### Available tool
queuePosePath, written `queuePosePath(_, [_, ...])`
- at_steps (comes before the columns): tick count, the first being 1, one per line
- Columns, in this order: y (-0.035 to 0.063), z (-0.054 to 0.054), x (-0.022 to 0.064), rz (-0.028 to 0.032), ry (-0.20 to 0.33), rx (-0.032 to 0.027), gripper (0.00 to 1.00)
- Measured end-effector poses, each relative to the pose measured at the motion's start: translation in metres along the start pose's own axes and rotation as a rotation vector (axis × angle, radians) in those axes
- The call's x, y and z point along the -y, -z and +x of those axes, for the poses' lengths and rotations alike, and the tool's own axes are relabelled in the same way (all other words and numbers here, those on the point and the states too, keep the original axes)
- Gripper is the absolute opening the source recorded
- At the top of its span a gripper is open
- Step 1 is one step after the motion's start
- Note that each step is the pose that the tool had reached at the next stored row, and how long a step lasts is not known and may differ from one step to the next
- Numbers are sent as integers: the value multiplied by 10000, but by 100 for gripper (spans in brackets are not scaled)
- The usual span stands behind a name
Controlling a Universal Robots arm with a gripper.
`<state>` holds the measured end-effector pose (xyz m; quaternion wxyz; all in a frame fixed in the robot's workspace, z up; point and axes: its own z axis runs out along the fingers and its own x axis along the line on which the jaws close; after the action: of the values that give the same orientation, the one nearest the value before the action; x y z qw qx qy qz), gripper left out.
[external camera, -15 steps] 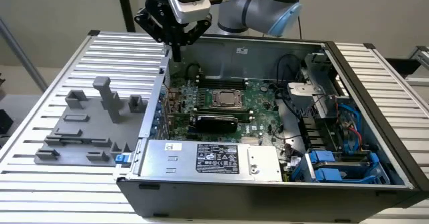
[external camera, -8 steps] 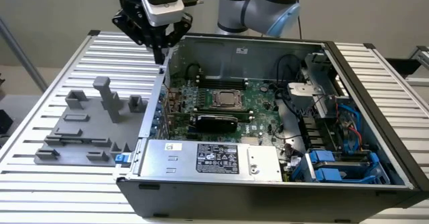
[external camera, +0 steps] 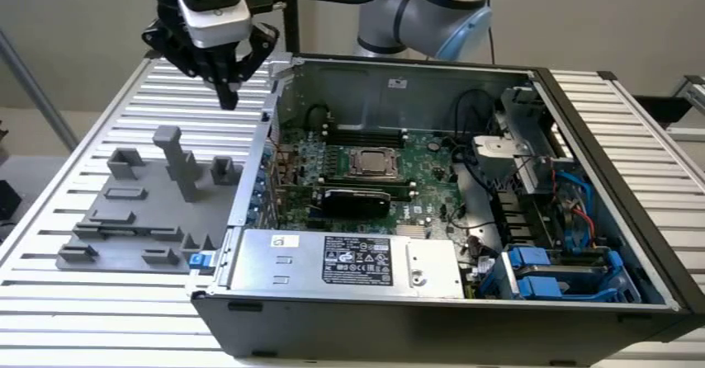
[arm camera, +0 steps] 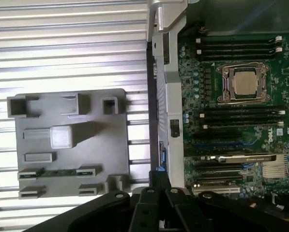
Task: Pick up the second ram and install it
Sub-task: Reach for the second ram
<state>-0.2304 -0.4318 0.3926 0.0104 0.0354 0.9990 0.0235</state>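
Exterior view: gripper (external camera: 228,101) hung over table (external camera: 78,310), just beside case (external camera: 441,331), fingers closed together, nothing held.
Wrist view: ram (arm camera: 57,172) stood on edge in tray (arm camera: 86,145) between two blocks, apart from gripper.

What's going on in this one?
A single robot arm is working beside an open computer case. Its gripper hangs in the air above the slatted table, close to the grey tray and the case's wall, carrying nothing that shows. The second ram stands on edge in its holders on the tray, not yet picked up or installed on the motherboard.
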Motion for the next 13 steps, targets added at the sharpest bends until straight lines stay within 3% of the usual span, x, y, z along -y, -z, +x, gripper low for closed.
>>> queuePosePath(13, [-2, 586, 104, 1, -1, 0, 0])
